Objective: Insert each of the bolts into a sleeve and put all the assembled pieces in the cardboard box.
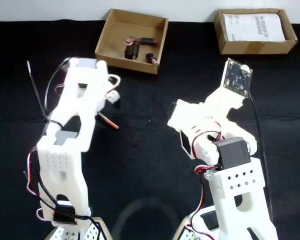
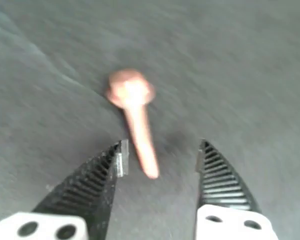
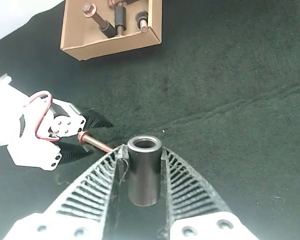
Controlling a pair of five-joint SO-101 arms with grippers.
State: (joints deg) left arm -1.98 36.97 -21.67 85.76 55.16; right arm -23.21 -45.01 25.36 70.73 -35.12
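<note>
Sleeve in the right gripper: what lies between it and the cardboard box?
Right wrist view: bare black cloth between the sleeve in the right gripper and the cardboard box.

A second box (image 1: 255, 48) (far edge) — white sheet (image 1: 254, 27) inside.

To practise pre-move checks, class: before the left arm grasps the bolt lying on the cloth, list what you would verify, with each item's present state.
1. Left end effector open: ok.
2. Bolt has its shank tip between the jaws: ok.
3. Bolt gripped: not ok, it lies loose on the cloth.
4. Right end effector shut on the sleeve: ok.
5. Sleeve's open end unobstructed: ok.
6. Bare floor left in the cardboard box: ok.
</note>
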